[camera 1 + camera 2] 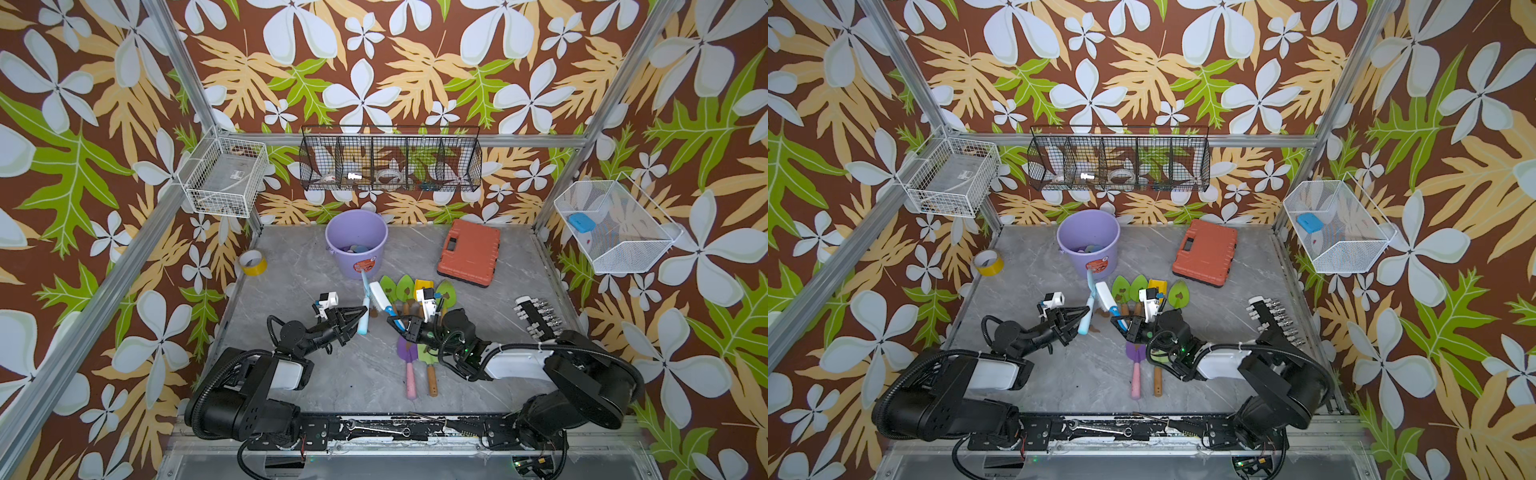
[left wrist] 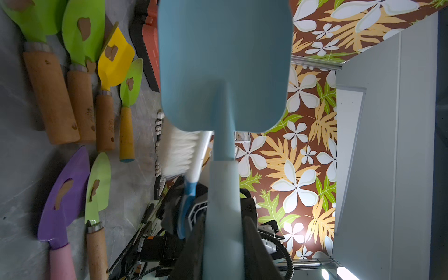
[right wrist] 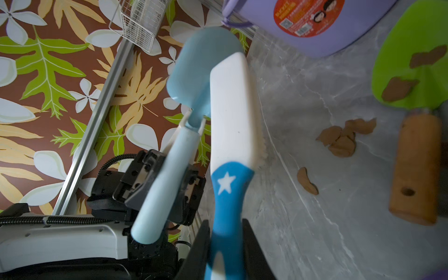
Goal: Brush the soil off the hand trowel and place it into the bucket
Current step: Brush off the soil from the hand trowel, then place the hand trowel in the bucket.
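My left gripper (image 1: 362, 312) (image 2: 223, 254) is shut on the pale handle of a light blue hand trowel (image 1: 365, 286) (image 2: 223, 60) (image 3: 201, 72), held off the table with its blade toward the lilac bucket (image 1: 356, 241) (image 3: 315, 29). No soil shows on the blade sides in view. My right gripper (image 1: 395, 322) (image 3: 226, 242) is shut on the blue star handle of a white brush (image 1: 378, 293) (image 3: 232, 109). The brush head lies beside the trowel's neck, bristles (image 2: 179, 152) turned away from it. Brown soil clumps (image 3: 339, 140) lie on the table below.
Several soiled trowels lie nearby: green ones (image 1: 399, 286), a yellow one (image 1: 424, 286) and a purple one (image 1: 405, 353) under my right arm. An orange tool case (image 1: 469, 253) sits back right, a tape roll (image 1: 252, 262) at the left, a socket rack (image 1: 536, 316) at the right.
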Available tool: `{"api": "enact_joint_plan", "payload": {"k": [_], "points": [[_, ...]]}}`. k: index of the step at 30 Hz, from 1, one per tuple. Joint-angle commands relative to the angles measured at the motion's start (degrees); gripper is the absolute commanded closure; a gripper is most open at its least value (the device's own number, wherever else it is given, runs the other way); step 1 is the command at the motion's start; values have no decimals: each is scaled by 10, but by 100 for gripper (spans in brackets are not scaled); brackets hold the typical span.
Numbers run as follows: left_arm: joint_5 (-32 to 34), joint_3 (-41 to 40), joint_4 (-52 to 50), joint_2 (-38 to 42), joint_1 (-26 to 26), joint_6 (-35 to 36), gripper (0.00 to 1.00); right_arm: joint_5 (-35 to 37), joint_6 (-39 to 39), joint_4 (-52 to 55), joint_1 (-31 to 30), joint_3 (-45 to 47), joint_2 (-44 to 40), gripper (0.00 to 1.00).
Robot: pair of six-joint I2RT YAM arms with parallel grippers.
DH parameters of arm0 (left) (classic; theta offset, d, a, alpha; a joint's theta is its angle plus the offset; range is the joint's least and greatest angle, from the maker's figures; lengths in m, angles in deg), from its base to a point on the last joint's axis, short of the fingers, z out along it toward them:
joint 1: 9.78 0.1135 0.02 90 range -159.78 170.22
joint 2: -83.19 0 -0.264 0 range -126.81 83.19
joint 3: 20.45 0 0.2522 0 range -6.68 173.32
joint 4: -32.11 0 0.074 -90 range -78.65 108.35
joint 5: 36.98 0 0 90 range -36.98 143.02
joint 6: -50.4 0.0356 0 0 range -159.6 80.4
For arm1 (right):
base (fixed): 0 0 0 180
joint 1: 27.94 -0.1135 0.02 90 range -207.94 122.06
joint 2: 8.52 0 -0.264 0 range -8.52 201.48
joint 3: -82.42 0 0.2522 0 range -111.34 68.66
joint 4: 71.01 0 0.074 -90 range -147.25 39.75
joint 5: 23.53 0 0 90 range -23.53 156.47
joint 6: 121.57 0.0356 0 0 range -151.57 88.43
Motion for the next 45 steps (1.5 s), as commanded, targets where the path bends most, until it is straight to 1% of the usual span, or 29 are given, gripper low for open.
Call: {"api": "enact_joint_plan", "payload": {"k": [1, 4, 8, 12, 16, 19, 23, 25, 28, 30, 31, 33, 34, 35, 36, 37, 38, 40, 42, 45], "points": [[-5, 2, 168, 4, 1, 0, 100, -12, 59, -131, 3, 21, 37, 100], [-7, -1, 168, 6, 0, 0, 100, -5, 74, -162, 20, 45, 31, 100], [-7, -2, 167, 6, 0, 3, 100, 15, 45, -94, 23, 36, -24, 100], [-8, 1, 167, 8, 0, 4, 100, 18, 36, -76, 21, 18, -49, 100], [-7, 2, 167, 8, 0, 4, 100, 13, 24, -59, 4, -17, -25, 100], [-7, 6, 167, 10, 0, 4, 100, 5, 53, -108, -2, -19, 26, 100], [-8, 10, 168, 12, 1, 2, 100, 8, 100, -185, -1, 4, 85, 100], [-9, 15, 168, 10, 1, -1, 100, 13, 106, -195, 5, 17, 84, 100], [-14, 37, 153, 4, 1, -3, 100, 23, 88, -159, 23, 38, 32, 100], [-24, 72, 69, 8, 1, 23, 100, 33, 59, -87, 35, 41, -24, 100], [-26, 94, -14, 17, 1, 59, 100, 40, 40, -30, 42, 35, -55, 100], [-26, 158, -220, 45, 1, 171, 100, 60, -5, 74, 51, 18, -111, 100], [-14, 208, -373, 62, 0, 265, 100, 74, -27, 132, 55, 6, -137, 100], [18, 272, -578, 79, 0, 386, 100, 86, -49, 182, 58, -8, -158, 100], [76, 334, -725, 85, -4, 481, 100, 93, -69, 218, 60, -20, -172, 100], [150, 397, -838, 83, -12, 563, 100, 99, -84, 250, 64, -31, -186, 100], [204, 453, -913, 73, -17, 616, 100, 102, -94, 271, 69, -38, -199, 100], [275, 527, -993, 48, -18, 664, 100, 102, -102, 287, 79, -45, -215, 100], [338, 593, -1046, 19, -19, 696, 100, 100, -107, 295, 86, -52, -222, 100], [382, 648, -1076, -18, -20, 713, 100, 99, -134, 335, 89, -78, -226, 100]]}}
